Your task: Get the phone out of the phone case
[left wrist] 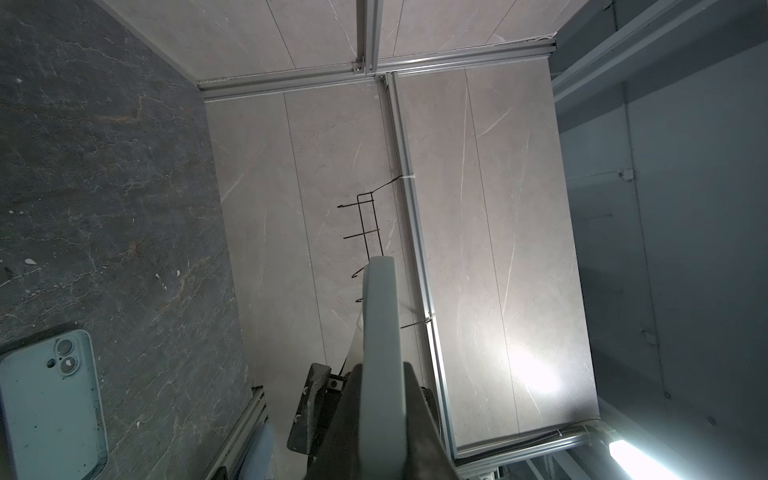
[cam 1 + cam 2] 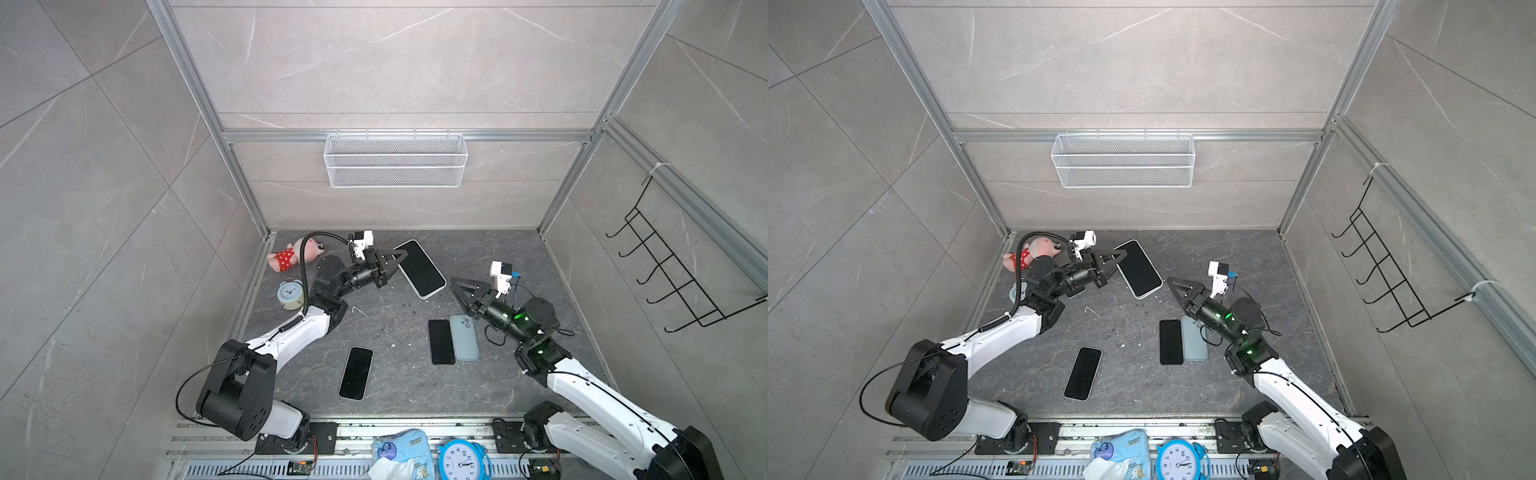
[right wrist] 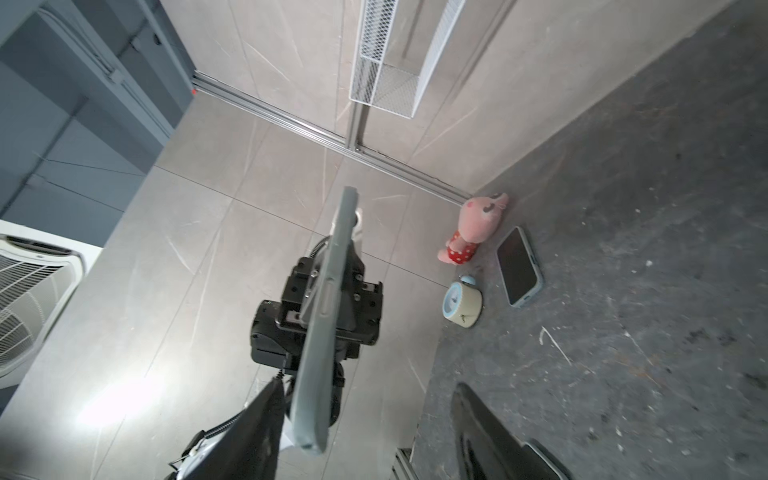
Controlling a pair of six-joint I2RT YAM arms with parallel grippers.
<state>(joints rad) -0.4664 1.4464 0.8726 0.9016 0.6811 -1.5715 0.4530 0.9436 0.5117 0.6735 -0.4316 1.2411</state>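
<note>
The phone (image 2: 420, 269), black screen up in a pale phone case (image 1: 380, 332), hangs tilted above the dark table (image 2: 395, 316) in both top views. My left gripper (image 2: 400, 258) is shut on its far left edge; in the left wrist view the case's edge runs out between the fingers (image 1: 409, 374). My right gripper (image 2: 454, 285) stands open just right of the phone's near end. In the right wrist view the phone (image 3: 328, 311) is edge-on, its end beside one finger (image 3: 262, 424), not pinched.
On the table lie a black phone (image 2: 356, 373), another black phone (image 2: 441, 342) beside a light-blue case (image 2: 464, 337), and a cased phone (image 3: 519, 266) by the pig plush (image 2: 291, 255) and small clock (image 2: 289, 294). A wire basket (image 2: 395, 160) and hook rack (image 2: 673, 266) hang on the walls.
</note>
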